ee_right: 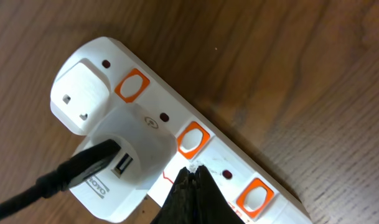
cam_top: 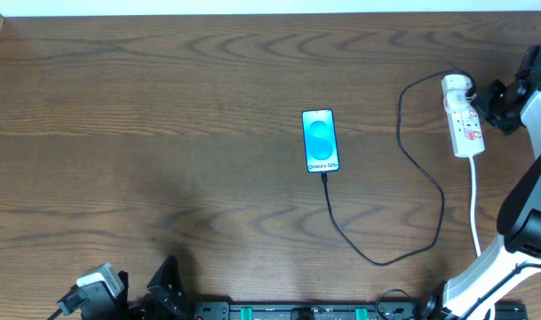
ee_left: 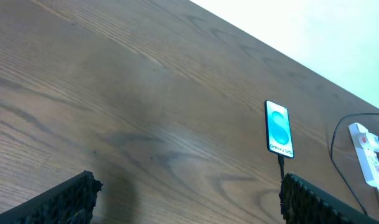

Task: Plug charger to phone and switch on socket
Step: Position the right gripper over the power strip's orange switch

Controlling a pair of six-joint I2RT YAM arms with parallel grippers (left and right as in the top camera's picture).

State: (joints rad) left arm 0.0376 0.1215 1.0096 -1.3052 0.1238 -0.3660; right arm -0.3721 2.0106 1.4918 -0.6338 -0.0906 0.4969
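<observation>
The phone [cam_top: 320, 140] lies flat mid-table with its cyan screen lit. The thin black charger cable [cam_top: 377, 260] runs from the phone's lower edge, loops right and climbs to the white socket [cam_top: 463, 120]. In the right wrist view the cable's black plug [ee_right: 83, 165] sits in a white adapter [ee_right: 130, 149] on the socket [ee_right: 102, 56]. My right gripper [ee_right: 192, 174] is shut, its tips hovering over the socket just below the middle orange switch [ee_right: 192, 140]. At the near left, my left gripper [ee_left: 189, 205] hangs open over bare wood, far from the phone [ee_left: 279, 129].
The socket's thick white cord [cam_top: 475, 204] trails toward the front edge beside the right arm [cam_top: 528, 213]. Two more orange switches [ee_right: 132, 86] [ee_right: 254, 198] flank the middle one. A pale wall borders the table's far edge [cam_top: 252, 12].
</observation>
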